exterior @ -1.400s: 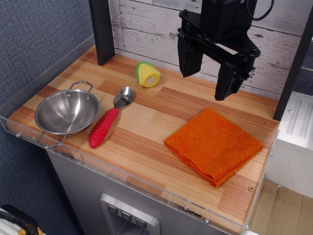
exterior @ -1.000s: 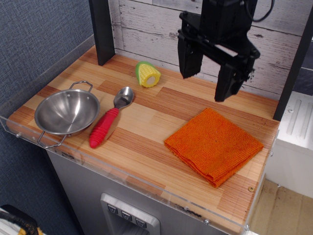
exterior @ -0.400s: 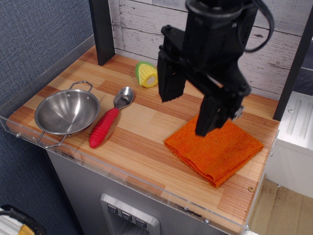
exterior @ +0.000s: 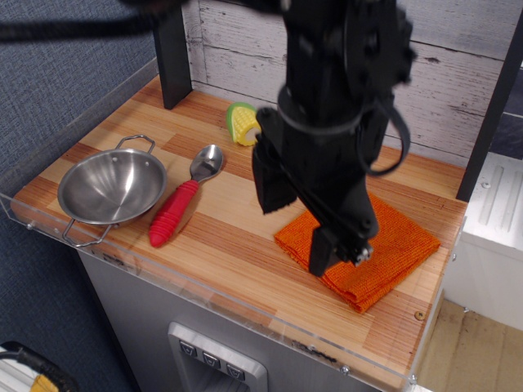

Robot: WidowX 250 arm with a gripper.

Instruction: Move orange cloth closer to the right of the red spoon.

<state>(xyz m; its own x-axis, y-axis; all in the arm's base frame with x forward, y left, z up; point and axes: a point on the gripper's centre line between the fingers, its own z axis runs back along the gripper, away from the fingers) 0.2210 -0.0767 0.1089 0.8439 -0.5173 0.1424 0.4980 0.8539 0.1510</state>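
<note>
The orange cloth point(exterior: 398, 245) lies folded on the right side of the wooden table, partly hidden behind my gripper. The red spoon point(exterior: 181, 204) lies left of centre, its red handle toward the front and its silver bowl toward the back. My black gripper point(exterior: 298, 224) is open and empty, with its two fingers spread wide. It hangs over the cloth's left corner, one finger to the left of the cloth and the other in front of its front-left edge. The fingers do not touch the cloth.
A steel two-handled bowl point(exterior: 111, 186) stands at the front left beside the spoon. A toy corn cob point(exterior: 245, 124) lies at the back. A clear raised lip point(exterior: 204, 282) rims the table point(exterior: 237, 237). A black post point(exterior: 172, 49) stands at the back left.
My gripper has come down and forward from high at the back right to well above the cloth's left part, staying open. The cloth, spoon, bowl and corn have not moved.
</note>
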